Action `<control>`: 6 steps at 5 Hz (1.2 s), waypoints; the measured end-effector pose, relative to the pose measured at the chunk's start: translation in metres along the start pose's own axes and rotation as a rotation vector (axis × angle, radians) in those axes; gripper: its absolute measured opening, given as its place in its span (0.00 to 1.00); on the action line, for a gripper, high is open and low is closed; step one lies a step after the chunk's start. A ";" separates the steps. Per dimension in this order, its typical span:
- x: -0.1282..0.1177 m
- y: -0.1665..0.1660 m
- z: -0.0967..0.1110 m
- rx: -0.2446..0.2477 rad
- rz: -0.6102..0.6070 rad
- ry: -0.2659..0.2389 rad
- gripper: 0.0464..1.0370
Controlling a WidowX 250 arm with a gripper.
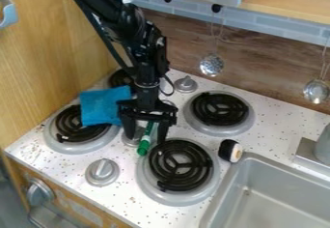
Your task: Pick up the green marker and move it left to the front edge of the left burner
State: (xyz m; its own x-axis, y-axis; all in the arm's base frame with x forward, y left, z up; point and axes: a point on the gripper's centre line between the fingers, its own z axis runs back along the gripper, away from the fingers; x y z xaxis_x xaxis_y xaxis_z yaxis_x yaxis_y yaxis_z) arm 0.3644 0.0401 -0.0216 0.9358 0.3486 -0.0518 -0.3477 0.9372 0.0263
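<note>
Speckled white stovetop (119,200) runs from wooden panel (45,77) to sink (277,200); the gripper (146,139) hangs there, fingers parted, green marker (144,146) between them, coil burner (181,165) and blue cloth (102,107) crowding close.

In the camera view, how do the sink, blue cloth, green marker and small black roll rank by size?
Largest to smallest:
1. Sink
2. Blue cloth
3. Green marker and small black roll, too close to rank: the marker looks longer, the roll thicker
</note>
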 end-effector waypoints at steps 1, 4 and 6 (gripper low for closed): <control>0.000 -0.003 -0.004 -0.010 0.005 0.028 0.93; -0.004 0.007 -0.011 -0.020 -0.002 0.055 0.32; -0.010 0.013 -0.003 -0.003 -0.075 0.035 0.31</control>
State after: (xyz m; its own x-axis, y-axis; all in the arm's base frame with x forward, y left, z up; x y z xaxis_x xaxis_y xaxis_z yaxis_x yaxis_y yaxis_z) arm 0.3499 0.0489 -0.0242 0.9566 0.2776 -0.0887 -0.2771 0.9607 0.0180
